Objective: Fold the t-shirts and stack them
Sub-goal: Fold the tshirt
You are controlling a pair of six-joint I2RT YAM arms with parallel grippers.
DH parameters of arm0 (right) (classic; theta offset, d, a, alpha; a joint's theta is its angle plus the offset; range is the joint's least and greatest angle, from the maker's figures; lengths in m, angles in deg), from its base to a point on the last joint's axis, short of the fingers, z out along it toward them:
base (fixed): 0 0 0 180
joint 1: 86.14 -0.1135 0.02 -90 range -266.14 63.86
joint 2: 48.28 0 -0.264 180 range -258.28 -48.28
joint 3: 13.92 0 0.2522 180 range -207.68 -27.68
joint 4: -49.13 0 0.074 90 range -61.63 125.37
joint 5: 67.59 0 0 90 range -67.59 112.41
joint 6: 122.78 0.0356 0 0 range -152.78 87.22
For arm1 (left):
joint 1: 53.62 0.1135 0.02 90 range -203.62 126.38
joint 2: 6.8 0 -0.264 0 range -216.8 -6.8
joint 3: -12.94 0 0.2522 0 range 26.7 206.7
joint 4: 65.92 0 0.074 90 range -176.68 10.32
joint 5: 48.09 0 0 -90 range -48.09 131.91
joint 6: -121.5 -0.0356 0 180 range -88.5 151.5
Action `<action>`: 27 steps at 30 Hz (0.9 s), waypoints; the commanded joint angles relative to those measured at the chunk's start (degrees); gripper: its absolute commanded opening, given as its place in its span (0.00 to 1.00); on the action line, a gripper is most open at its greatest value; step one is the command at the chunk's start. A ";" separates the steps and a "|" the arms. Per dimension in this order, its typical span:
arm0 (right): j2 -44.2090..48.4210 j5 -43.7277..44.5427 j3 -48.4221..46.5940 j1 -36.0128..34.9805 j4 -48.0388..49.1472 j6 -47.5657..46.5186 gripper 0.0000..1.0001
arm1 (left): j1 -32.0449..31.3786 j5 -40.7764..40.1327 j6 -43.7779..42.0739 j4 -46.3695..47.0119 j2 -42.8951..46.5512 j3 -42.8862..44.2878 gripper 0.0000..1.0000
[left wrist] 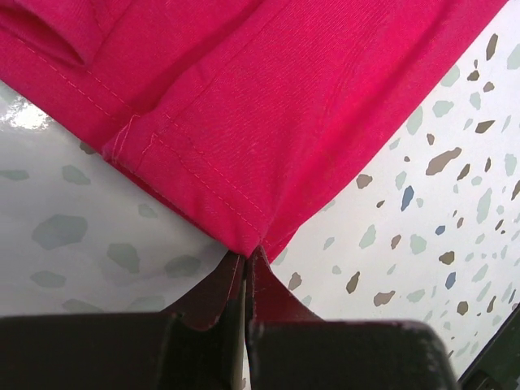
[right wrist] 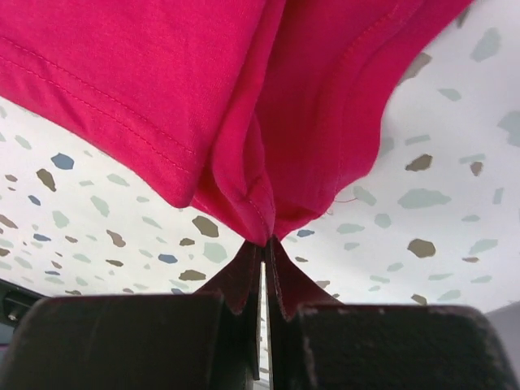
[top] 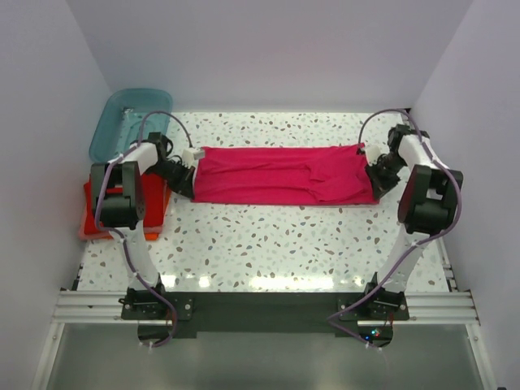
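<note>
The magenta-pink t-shirt lies stretched in a long band across the table, toward twelve o'clock. Its nine o'clock end is pinched in the left gripper, its three o'clock end in the right gripper, both clamped on cloth corners.

White links and black joint housings are seen on the left arm and the right arm, with purple-grey cables looped along each. The left pincer and the right pincer are formed of dark, pointed fingertips set on black blocks.
</note>
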 commanded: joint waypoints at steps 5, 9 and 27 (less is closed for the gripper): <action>-5.35 4.42 -0.46 -0.32 -3.14 -0.40 0.00 | -0.17 -4.61 -3.66 -2.34 -0.87 0.05 0.00; -5.36 4.95 1.47 -0.94 -3.14 0.13 0.00 | -0.61 -4.61 -3.83 -1.81 0.18 -2.58 0.00; 10.97 -2.25 -0.55 -0.85 -1.82 12.24 0.41 | -6.22 6.81 5.82 15.57 15.12 2.68 0.46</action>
